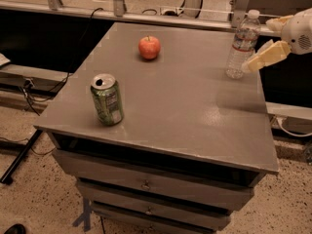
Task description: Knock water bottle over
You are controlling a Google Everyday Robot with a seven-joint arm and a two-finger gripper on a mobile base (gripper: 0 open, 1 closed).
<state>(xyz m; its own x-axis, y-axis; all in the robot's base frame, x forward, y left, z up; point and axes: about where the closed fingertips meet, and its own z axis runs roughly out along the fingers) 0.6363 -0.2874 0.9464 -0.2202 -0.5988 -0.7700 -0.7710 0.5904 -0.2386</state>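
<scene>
The water bottle (242, 45) stands upright at the far right corner of the table (195, 106), close to the right edge. It is clear and ribbed, with a white cap and a narrow red-and-white band below the shoulder.

The tool (257, 46) reaches in from the right, just beside the bottle and at about its height. Its two cream-coloured fingers (267, 56) are spread apart. The lower one slants down toward the bottle's base, and its tip lines up with the bottle's lower right side. From here I cannot tell whether it is pressing on the plastic or only just short of it. The upper finger sits level with the cap, a little to the right of it. Behind both fingers is the rounded white body of the arm (303, 30), cut off at the frame's edge.

A red apple (149, 47) rests farther left along the back half of the table, well apart from the bottle. Nearer the front left corner a green can (107, 99) stands upright with its top opened. It is shorter than the bottle.

The table is grey, with drawers (146, 183) stacked under the top. Below is a speckled floor (34, 204), with dark cables trailing at the left.
</scene>
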